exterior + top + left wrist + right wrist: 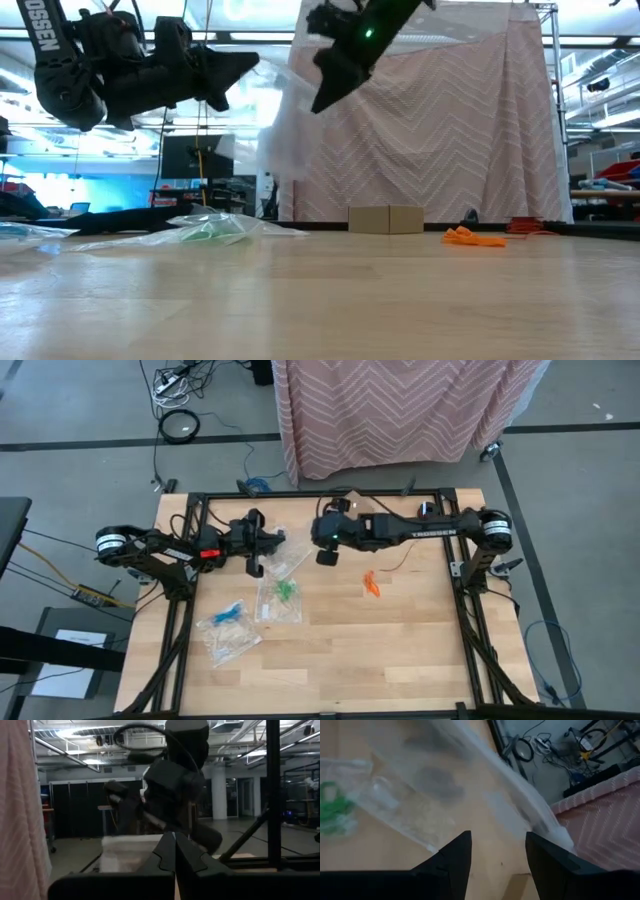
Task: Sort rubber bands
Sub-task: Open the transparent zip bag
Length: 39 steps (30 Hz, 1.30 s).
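1. The left gripper (262, 547) hangs above the far-left part of the tabletop (400, 650), raised clear of the wood. Its fingers (172, 852) are pressed together on the edge of a clear plastic bag (285, 552), which hangs limp from it in the low view.
2. The right gripper (327, 550) is raised too, just right of that hanging bag and near the left gripper. Its two fingers (451, 855) stand apart with nothing between them.
3. The orange rubber bands (371, 584) lie loose in a small heap on the bare wood, right of centre, well apart from both grippers.
4. The green rubber bands (286, 590) sit inside a second clear bag (278, 606) lying flat near the middle of the tabletop, nearer than the left gripper.
5. The blue rubber bands (229, 612) are in a third clear bag (228, 635) on the near-left side, just left of the green one.
6. A dark patch shows through the held bag in the right wrist view; it may be black bands, but the film is too hazy to be sure.
7. A pink zigzag cloth (400, 410) hangs beyond the far edge of the tabletop.
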Each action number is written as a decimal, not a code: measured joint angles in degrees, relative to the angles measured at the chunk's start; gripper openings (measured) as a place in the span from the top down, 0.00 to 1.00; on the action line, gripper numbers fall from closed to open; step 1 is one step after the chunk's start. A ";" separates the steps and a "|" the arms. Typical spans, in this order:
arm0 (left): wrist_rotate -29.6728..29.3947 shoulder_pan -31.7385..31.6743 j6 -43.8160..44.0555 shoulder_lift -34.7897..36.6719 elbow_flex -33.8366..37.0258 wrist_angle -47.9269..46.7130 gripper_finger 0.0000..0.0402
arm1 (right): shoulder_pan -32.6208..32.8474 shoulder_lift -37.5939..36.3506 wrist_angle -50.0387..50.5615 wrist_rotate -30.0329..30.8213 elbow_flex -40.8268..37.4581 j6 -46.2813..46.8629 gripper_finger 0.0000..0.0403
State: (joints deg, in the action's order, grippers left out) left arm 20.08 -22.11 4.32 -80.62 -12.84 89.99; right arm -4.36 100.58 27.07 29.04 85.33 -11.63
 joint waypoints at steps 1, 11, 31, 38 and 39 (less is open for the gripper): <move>0.02 0.00 0.28 0.11 0.00 -0.12 1.00 | 0.07 -1.00 1.78 0.02 0.01 -0.12 0.57; 0.35 0.00 0.41 0.17 0.02 -0.04 1.00 | -6.08 -20.38 -8.20 -19.48 -15.23 3.23 0.59; 0.91 1.62 3.47 0.17 -6.01 -0.16 1.00 | -3.57 -34.07 -66.59 -23.83 -55.24 9.64 0.59; 0.79 4.25 1.89 0.17 -7.64 -3.37 1.00 | -3.67 -31.26 -72.29 -24.19 -55.25 9.56 0.59; 0.72 4.41 1.85 0.17 -7.73 -3.37 1.00 | -3.67 -31.26 -72.28 -24.23 -55.26 9.56 0.59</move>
State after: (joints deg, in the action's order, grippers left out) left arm 20.80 -17.69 6.17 -80.44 -20.57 86.62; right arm -8.03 69.32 -45.21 4.80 30.06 -2.07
